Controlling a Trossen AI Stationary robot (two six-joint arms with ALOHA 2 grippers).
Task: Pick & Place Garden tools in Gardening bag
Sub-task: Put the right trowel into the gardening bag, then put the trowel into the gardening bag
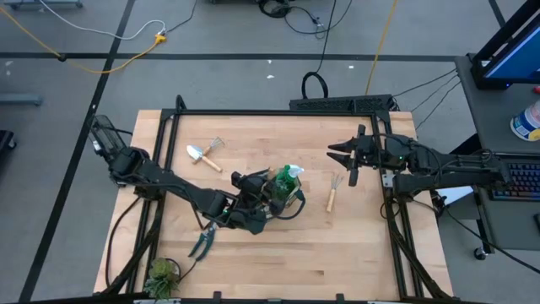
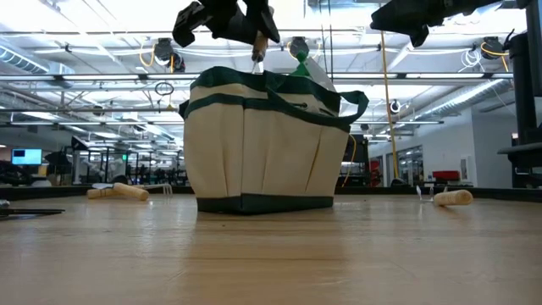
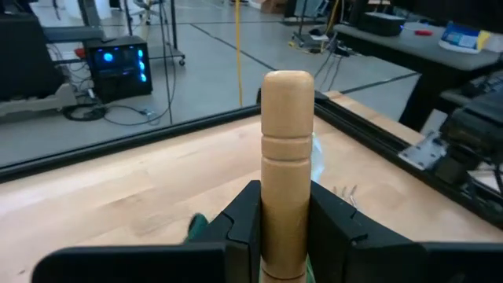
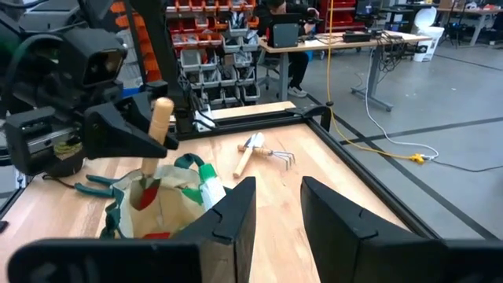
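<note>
The beige gardening bag (image 1: 285, 196) with green trim stands near the table's middle, a green spray bottle (image 1: 291, 175) upright inside it. Above the bag's left rim my left gripper (image 1: 256, 187) is shut on a wooden-handled tool (image 4: 159, 126) whose lower end dips into the bag's mouth (image 4: 145, 192). My right gripper (image 1: 340, 153) hovers open and holds nothing, over the table's right part. On the table lie a trowel (image 1: 202, 156), a small rake (image 1: 216, 143), a fork (image 1: 333, 194) and pruning shears (image 1: 201, 243). My left gripper pinches the tool's wooden handle (image 3: 284, 196) between its two fingers (image 3: 245, 224), below the handle's rounded free end (image 3: 287, 86). The fingers come nearly level from the table's left and lie across the handle. The tool hangs almost upright, its lower end inside the bag.
A small leafy plant (image 1: 160, 274) sits at the near left corner. A black frame rail (image 1: 278, 112) runs around the table. Bare wood lies between the bag and the near edge. Something red (image 4: 153, 234) shows inside the bag.
</note>
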